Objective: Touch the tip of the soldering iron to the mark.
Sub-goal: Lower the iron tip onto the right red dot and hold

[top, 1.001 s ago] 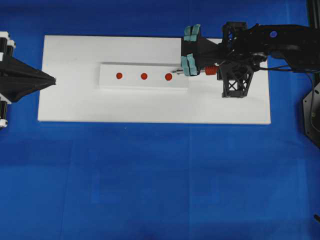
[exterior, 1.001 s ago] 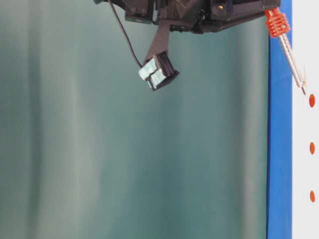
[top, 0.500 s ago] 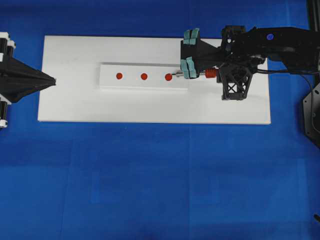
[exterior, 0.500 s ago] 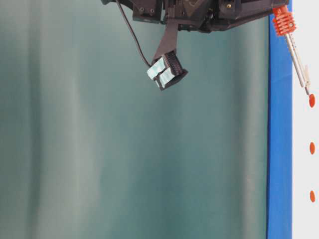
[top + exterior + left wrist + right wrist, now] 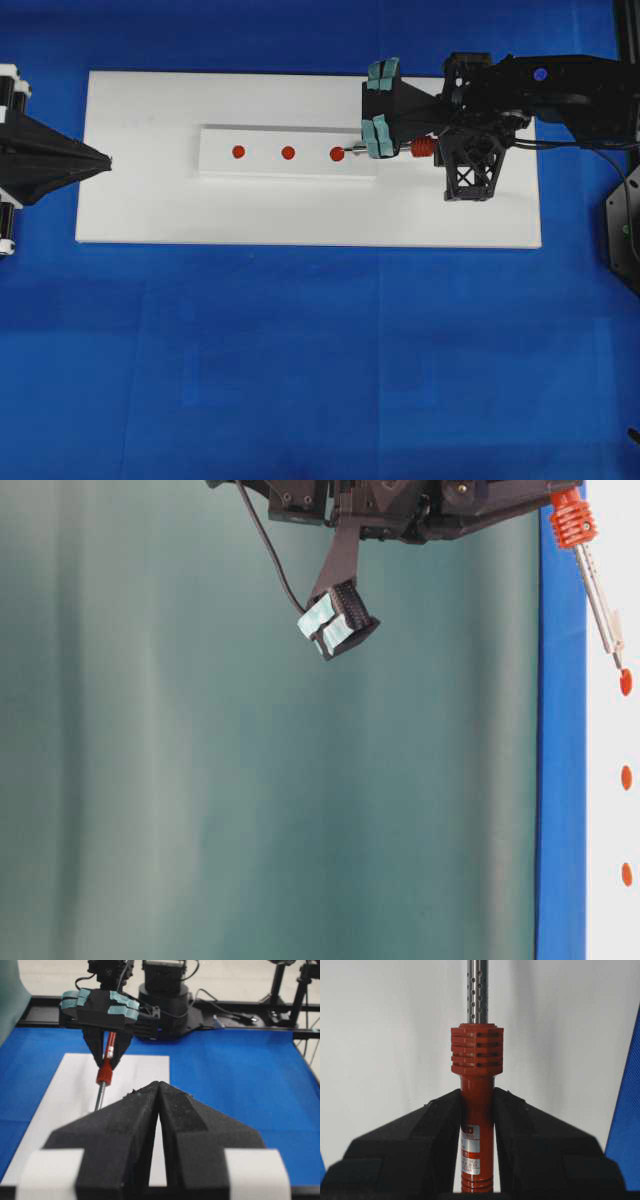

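Observation:
My right gripper (image 5: 477, 1105) is shut on the red-orange handle of the soldering iron (image 5: 476, 1055), whose silver shaft points away from the wrist camera. Seen from overhead, the soldering iron (image 5: 420, 148) slants left and its fine tip meets the right edge of the nearest red mark (image 5: 337, 154). At table level, the soldering iron (image 5: 597, 590) ends right at that mark (image 5: 626, 682). The right gripper (image 5: 428, 148) sits over the board's right part. My left gripper (image 5: 105, 158) is shut and empty at the board's left edge, its fingertips (image 5: 158, 1085) pressed together.
The marks sit in a row on a raised white strip (image 5: 288, 170) on a white board (image 5: 150, 210) over blue cloth. Two more red dots (image 5: 288, 152) lie left of the touched one. A black lattice piece is part of the right arm.
The right arm has carried the iron down, bringing its tip from just short of the nearest mark onto its edge. The left gripper has not moved.

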You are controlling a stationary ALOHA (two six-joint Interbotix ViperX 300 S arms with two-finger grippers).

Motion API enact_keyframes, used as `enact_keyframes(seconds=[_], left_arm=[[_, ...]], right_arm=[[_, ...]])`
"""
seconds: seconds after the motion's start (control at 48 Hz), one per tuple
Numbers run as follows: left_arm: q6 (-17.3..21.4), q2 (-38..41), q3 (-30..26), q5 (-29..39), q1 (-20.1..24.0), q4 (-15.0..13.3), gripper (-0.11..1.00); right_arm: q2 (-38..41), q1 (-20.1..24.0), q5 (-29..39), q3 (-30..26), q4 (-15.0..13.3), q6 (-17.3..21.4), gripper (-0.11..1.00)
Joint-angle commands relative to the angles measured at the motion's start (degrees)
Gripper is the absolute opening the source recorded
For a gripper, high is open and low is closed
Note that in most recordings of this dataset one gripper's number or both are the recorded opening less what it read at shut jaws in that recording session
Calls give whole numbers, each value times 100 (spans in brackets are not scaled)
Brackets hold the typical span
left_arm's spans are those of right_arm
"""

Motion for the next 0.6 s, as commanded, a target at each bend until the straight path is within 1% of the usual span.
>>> enact_keyframes(seconds=[0.0, 0.584], left_arm=[[9, 18, -70, -35, 0, 0, 2], [9, 18, -70, -35, 0, 0, 2]], right_arm=[[-62, 18, -18, -62, 18, -18, 6], [-35, 35, -18, -97, 26, -9, 6]])
